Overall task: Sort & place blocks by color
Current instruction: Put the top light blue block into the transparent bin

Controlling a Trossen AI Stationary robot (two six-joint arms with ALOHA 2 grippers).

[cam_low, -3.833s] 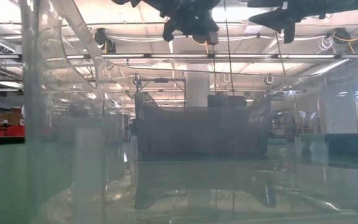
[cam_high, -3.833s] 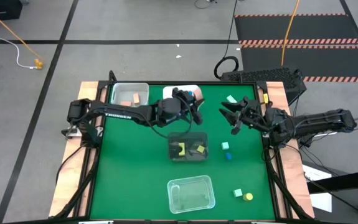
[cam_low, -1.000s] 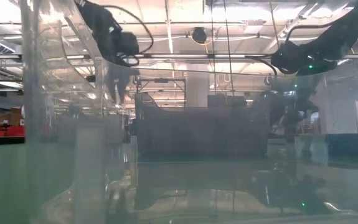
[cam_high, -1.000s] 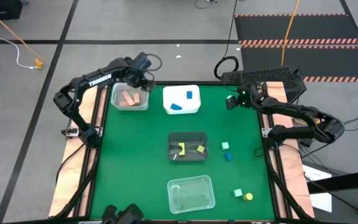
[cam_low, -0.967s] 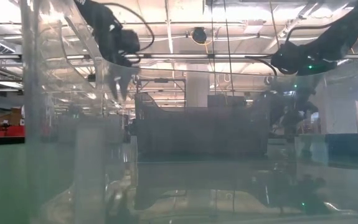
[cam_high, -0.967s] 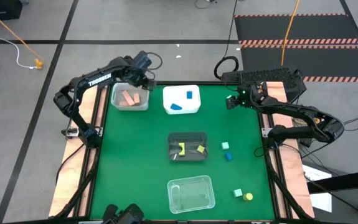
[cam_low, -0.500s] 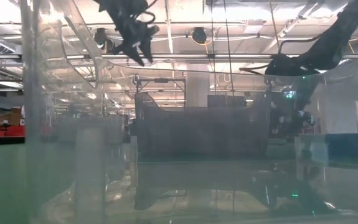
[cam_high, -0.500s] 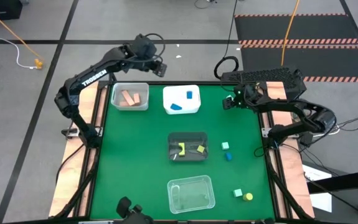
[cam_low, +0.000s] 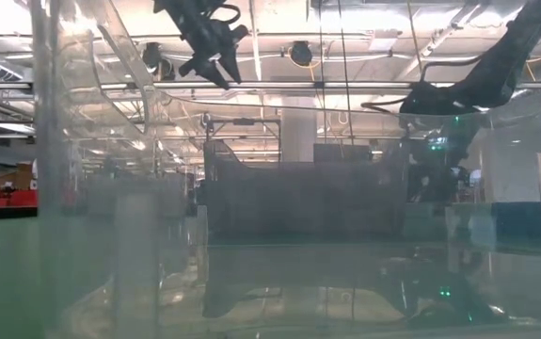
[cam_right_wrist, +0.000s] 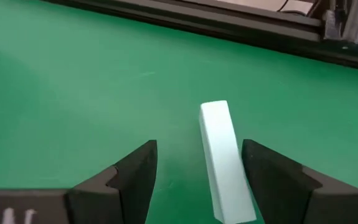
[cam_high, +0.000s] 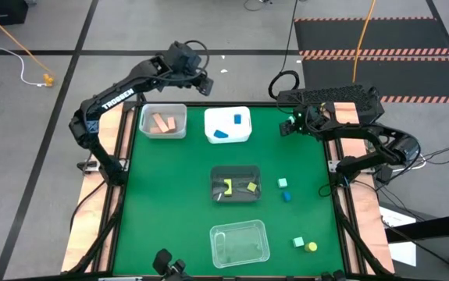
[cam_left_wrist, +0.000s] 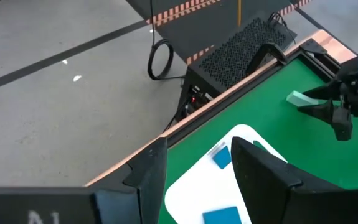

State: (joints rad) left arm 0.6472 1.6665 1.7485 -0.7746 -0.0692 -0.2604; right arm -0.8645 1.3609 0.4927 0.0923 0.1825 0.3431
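My right end effector (cam_right_wrist: 194, 180) hangs low over the far right corner of the green bench (cam_high: 169, 203), fingers spread, with a mint green bar (cam_right_wrist: 223, 160) lying flat on the cloth between them and a little toward one finger; nothing is pinched yet. My left end effector (cam_left_wrist: 194, 165) is raised beyond the far edge, above the white tray (cam_high: 228, 134) that holds two blue blocks (cam_high: 240, 120), and its fingers are also apart and empty. The bar looks like a small rigid toy piece, probably light and smooth-sided, so I judge it will neither crush nor bend, but it could skid on the cloth or twist out if I catch it near an end. The sensible hold is across its narrow width at mid-length, fingers squared to its long sides, which first calls for centring the bar in the gap. Elsewhere, three salmon blocks (cam_high: 162, 122) lie in the clear tray at far left, yellow pieces (cam_high: 228, 187) sit in the dark tray (cam_high: 236, 170) at mid-bench, and the clear tray (cam_high: 240, 228) nearest me holds nothing I can make out. Loose on the right remain a mint cube (cam_high: 283, 183) beside a blue one (cam_high: 286, 196), and nearer, a mint cube (cam_high: 298, 243) touching a yellow piece (cam_high: 311, 247).
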